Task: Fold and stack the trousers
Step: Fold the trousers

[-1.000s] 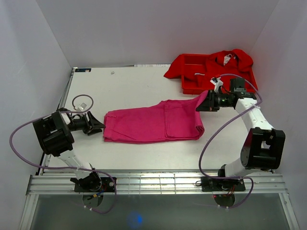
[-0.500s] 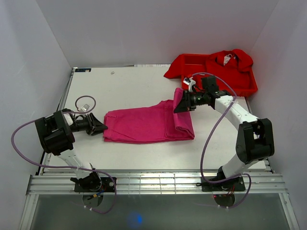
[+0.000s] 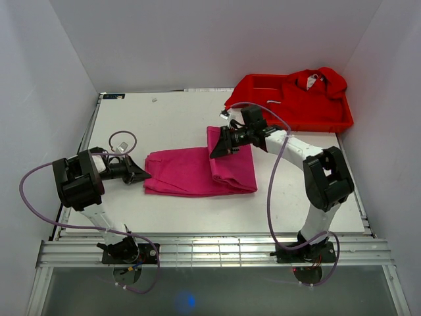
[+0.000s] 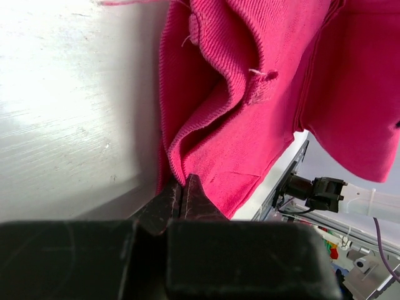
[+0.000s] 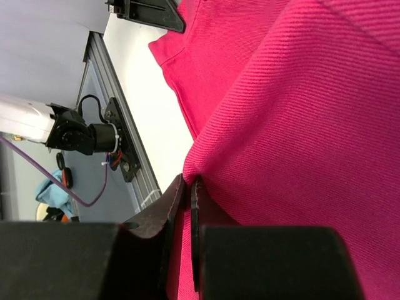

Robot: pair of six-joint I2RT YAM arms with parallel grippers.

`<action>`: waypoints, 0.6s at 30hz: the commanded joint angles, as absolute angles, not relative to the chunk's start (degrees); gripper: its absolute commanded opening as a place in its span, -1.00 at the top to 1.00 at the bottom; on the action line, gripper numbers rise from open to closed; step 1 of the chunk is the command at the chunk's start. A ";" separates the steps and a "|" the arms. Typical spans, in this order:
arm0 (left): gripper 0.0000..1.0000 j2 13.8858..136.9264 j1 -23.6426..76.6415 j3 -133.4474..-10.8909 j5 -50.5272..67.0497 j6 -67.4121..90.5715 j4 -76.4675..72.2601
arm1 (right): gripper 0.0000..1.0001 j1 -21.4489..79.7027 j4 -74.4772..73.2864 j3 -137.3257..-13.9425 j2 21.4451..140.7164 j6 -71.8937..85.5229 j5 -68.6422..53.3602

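Note:
The magenta-pink trousers point(image 3: 187, 174) lie folded in the middle of the white table point(image 3: 171, 118). Their right end is lifted and doubled back to the left. My right gripper point(image 3: 220, 146) hangs above them, shut on that raised fabric edge. In the right wrist view the gripper point(image 5: 189, 181) pinches a fold of the trousers point(image 5: 300, 94). My left gripper point(image 3: 142, 176) sits low at the trousers' left edge. In the left wrist view its tips point(image 4: 183, 181) are shut on a rumpled fold of the trousers point(image 4: 250, 94).
A red plastic tray point(image 3: 332, 123) with bright red garments point(image 3: 309, 85) draped over it stands at the back right. A purple cable loop point(image 3: 122, 139) lies by the left arm, near the table's left edge.
My right gripper has carried the trousers' right end leftward over the rest of the cloth. My left gripper has edged in to the left edge and shut on it.

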State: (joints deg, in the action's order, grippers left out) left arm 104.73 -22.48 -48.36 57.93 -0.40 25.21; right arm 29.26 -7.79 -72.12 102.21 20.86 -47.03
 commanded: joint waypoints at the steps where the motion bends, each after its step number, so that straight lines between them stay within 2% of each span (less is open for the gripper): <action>1: 1.00 104.24 -20.83 -46.94 59.33 2.10 22.86 | 0.85 32.86 -1.41 -77.77 103.88 25.91 -47.37; 18: 1.00 106.61 -17.75 -43.77 57.66 5.19 17.05 | 0.85 43.68 12.12 -88.06 121.45 43.41 -46.32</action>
